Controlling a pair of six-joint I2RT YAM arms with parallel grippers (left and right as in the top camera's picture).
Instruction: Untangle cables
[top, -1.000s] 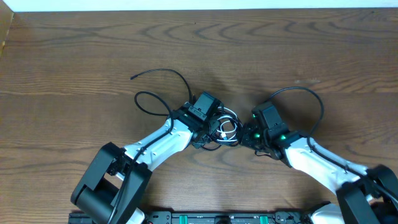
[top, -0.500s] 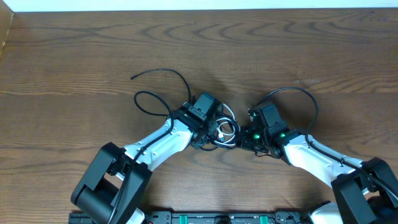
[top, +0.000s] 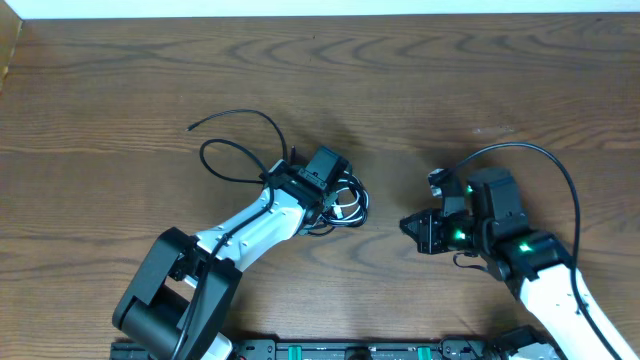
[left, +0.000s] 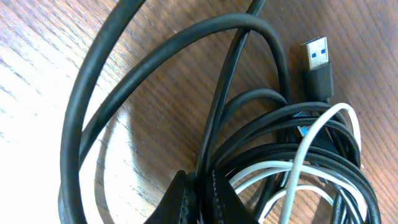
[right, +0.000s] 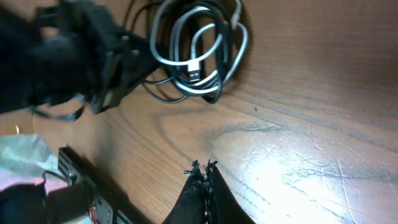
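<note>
The cables (top: 347, 204) lie as a small coil of black cords with one whitish strand (left: 311, 155) on the wooden table (top: 450, 80). My left gripper (top: 330, 198) is shut on a black strand at the coil's left side, pinched between the jaws (left: 202, 186). A USB plug (left: 317, 59) sticks out of the coil. A long black tail (top: 240, 116) and a loop (top: 225, 165) trail to the left. In the right wrist view the coil (right: 199, 53) lies far ahead. My right gripper (top: 408, 224) (right: 202, 169) is shut, holds nothing, and stands apart to the right of the coil.
A black cord (top: 540, 155) arches over my right wrist and moves with that arm. The arms' base rail (top: 330, 350) runs along the table's front edge. The left arm (top: 240, 235) lies diagonally across the front left.
My right gripper has shut and pulled back to the right, away from the coil. My left gripper has shifted slightly left, and the coil and its tail moved with it.
</note>
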